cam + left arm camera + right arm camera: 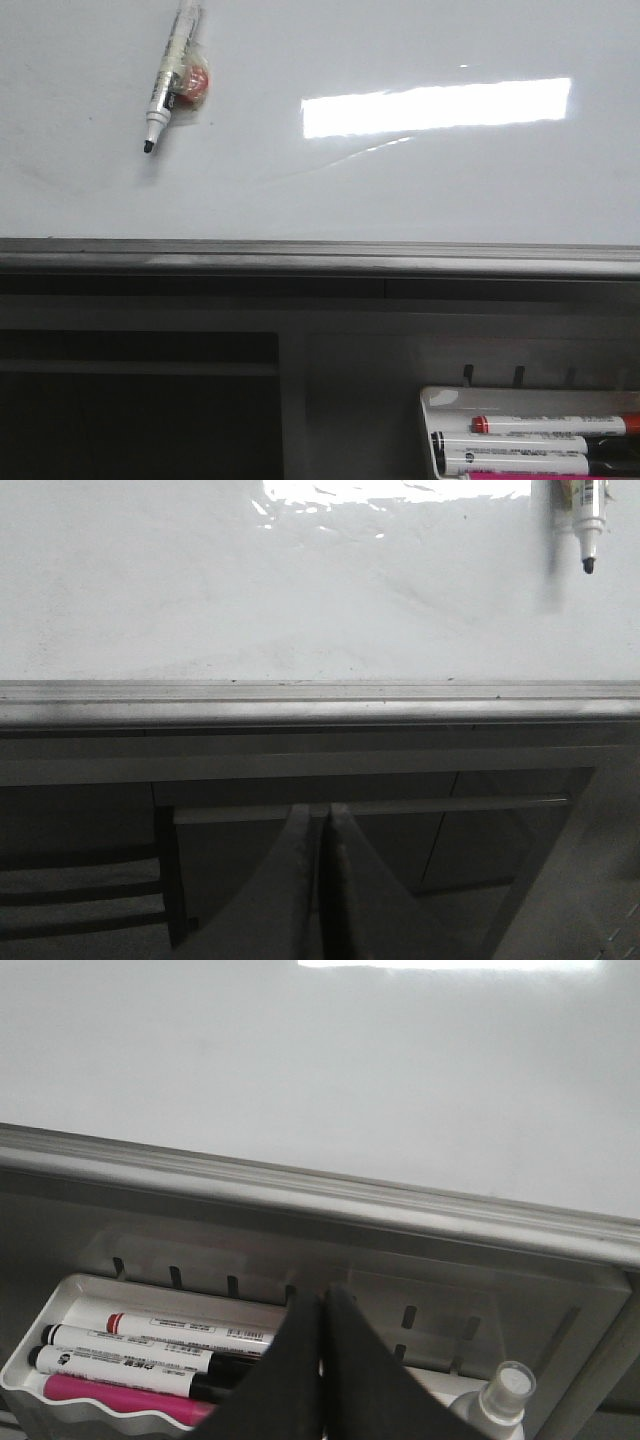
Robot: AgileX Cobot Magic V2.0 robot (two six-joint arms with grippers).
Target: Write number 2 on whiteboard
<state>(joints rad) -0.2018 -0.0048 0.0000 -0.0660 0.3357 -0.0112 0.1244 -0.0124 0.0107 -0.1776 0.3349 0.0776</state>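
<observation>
Whiteboard (420,190) seen from the front, with both wrist views below its grey metal edge. An uncapped black marker (170,72) lies on the board at upper left in the front view, tip pointing down toward the edge, with a small reddish object (192,84) touching its barrel; what that object is cannot be told. The same marker tip shows in the left wrist view (588,540). No pen line is visible on the board, only a bright rectangle of reflected light (436,105) and faint smears beneath it, so the number 2 is not yet drawn.

Left gripper (322,880): fingers pressed together, nothing between them, held below the board edge and well apart from the marker. Right gripper (322,1370): fingers likewise closed on nothing, just above a white tray (40,1360) that holds a red-capped marker (190,1328), two black-capped markers (130,1352) and a pink one (115,1398); a small clear-capped bottle (505,1395) stands in the right end of the tray.

Step in hand, as judged: the start, before any pen is taken. The next move calls for one gripper to part its fingers, reach a marker, most plausibly the uncapped one on the board near the left arm, close on its barrel, and bring the tip to a bare part of the board.
</observation>
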